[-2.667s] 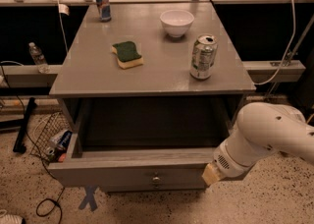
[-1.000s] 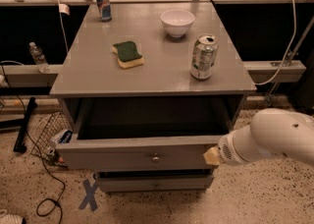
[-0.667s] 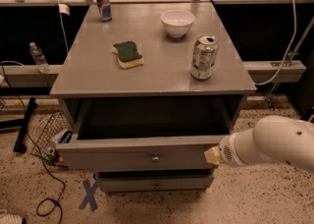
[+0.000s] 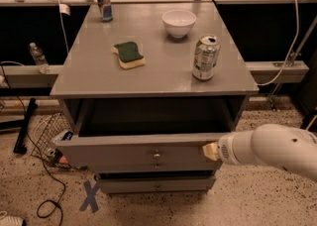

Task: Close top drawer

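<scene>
The top drawer of a grey cabinet stands partly open, its flat front panel with a small round knob facing me and its dark inside showing above. My gripper is at the right end of the drawer front, against the panel. The white arm reaches in from the right edge of the view.
On the cabinet top stand a green soda can, a white bowl, a green-and-yellow sponge and a blue can. A lower drawer sits below. Cables, a wire basket and a blue tape cross lie on the floor at left.
The drawer has slid inward toward the cabinet, with my gripper following at its right end. Since the earliest frame it has gone from wide open to partly open.
</scene>
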You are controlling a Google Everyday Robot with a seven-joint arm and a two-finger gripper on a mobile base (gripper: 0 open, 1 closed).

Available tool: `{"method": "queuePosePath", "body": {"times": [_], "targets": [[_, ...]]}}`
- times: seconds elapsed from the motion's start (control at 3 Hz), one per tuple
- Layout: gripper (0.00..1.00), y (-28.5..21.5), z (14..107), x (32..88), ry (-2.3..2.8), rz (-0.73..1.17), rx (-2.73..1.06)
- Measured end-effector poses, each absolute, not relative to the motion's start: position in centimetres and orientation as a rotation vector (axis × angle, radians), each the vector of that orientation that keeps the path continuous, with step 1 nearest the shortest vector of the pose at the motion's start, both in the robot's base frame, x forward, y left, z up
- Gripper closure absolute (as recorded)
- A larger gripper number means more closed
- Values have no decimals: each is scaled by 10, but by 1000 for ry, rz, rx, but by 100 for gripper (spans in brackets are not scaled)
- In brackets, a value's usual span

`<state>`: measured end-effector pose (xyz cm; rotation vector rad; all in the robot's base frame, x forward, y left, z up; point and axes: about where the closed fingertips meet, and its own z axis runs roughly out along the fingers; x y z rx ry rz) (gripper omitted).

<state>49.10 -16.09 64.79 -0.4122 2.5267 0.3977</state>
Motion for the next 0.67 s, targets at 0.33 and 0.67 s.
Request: {"method": "queuePosePath", "body": {"times": [0.33,0.67], "targets": [[100,-157,643,509,2485,412,-401],[100,-153,641,529,2442,423,-401]]}}
